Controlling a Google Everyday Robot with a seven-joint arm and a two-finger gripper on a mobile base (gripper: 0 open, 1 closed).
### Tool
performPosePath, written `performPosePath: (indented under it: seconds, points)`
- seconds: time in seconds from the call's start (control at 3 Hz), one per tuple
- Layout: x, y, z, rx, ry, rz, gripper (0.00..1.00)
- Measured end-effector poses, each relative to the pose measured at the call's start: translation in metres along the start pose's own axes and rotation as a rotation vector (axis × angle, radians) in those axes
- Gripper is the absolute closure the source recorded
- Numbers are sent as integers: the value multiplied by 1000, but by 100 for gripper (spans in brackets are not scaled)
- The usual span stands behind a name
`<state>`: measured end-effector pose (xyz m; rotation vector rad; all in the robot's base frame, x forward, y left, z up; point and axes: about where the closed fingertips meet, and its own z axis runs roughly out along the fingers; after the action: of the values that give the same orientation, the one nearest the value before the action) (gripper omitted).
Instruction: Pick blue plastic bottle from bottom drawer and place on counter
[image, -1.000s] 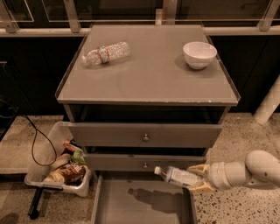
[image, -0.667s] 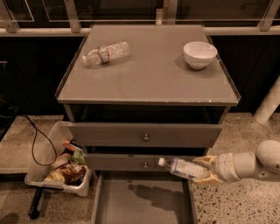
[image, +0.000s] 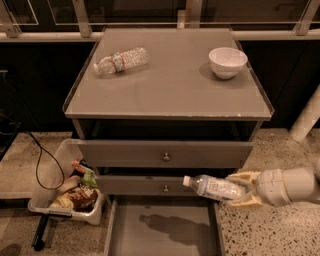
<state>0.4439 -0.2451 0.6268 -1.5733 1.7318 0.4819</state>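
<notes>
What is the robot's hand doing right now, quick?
Gripper: shut on the blue plastic bottle, holding it sideways above the open bottom drawer, in front of the cabinet, below the counter.

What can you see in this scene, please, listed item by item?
Small clear-bluish plastic bottle with white cap: one, held sideways above the open bottom drawer.
Crinkly clear plastic bottle with red-green band: one, lying on the counter, back left.
White round bowl: one, on the counter, back right.
Grey cabinet counter: one, the flat top.
Closed grey drawers with round knobs: two, under the counter.
Wide grey bottom drawer: one, pulled open.
White plastic bin of snack packets: one, on the floor to the left.
Black cable: one, on the floor to the left.
Cream gripper: one, right of the drawer, jaws closed on the bluish bottle.
</notes>
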Motion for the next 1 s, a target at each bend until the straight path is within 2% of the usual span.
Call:
performPosePath:
  seconds: [0.33,0.67,1.0]
  points:
    - [-62,-1,-53,22,-43,-107,100]
    - [-111,-13,-87,36,-59,-170,100]
    - [-163,-31,-105,44,-65,-220,100]
